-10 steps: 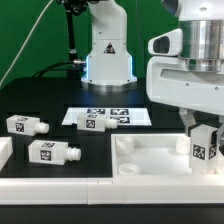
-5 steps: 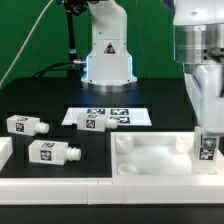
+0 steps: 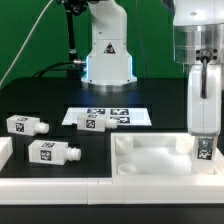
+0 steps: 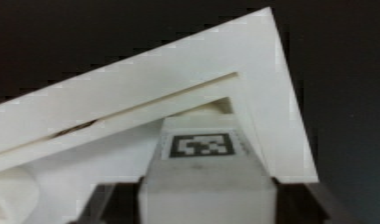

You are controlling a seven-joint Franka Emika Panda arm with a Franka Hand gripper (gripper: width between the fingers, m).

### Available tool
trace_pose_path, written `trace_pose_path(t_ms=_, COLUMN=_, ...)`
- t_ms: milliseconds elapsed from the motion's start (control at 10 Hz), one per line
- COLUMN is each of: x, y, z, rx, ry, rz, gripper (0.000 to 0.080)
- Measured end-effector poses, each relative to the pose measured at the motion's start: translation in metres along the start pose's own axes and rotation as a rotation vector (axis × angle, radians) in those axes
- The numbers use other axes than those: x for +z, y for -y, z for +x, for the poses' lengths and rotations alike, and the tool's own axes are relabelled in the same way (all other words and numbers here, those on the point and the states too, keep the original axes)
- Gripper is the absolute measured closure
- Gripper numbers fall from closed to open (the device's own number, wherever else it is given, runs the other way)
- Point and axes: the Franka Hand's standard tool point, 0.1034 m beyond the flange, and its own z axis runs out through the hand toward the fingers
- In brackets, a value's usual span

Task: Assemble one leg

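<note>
Black tabletop (image 3: pixel 60 180) at lower left holds spare pegs — at right the gripper (image 3: pixel 203 135), clamped on the leg (image 3: pixel 205 150), hangs over the white tray (image 3: pixel 150 160), seemingly screwing the leg into its corner socket.

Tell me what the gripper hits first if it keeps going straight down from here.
Probably the white tray-like part: the gripper holds a leg at its corner, so the leg presses on it first. Exact depth is unclear.
</note>
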Motion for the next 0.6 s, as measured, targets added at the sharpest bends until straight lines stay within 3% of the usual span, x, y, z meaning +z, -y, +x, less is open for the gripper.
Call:
trace_pose_path(t_ms=100, x=-0.001, y=0.000, z=0.000, rx=0.000, ry=0.001, rz=0.001, gripper=0.0276)
trace_pose_path(t_ms=200, x=-0.010, y=0.002, z=-0.003, rx=-0.024, ry=0.010, rz=0.011, gripper=0.0276)
trace_pose_path(t_ms=300, x=-0.025, y=0.002, z=-0.006, rx=-0.043, ry=0.027, rz=0.021, gripper=0.0189)
trace_pose_path(t_ms=400, x=-0.035, y=0.002, z=-0.005, rx=-0.054, ry=0.036, rz=0.026, gripper=0.0161)
trace_pose_path(t_ms=600, x=-0.031, y=0.001, z=-0.004, rx=-0.065, ry=0.031, rz=0.022, gripper=0.0152)
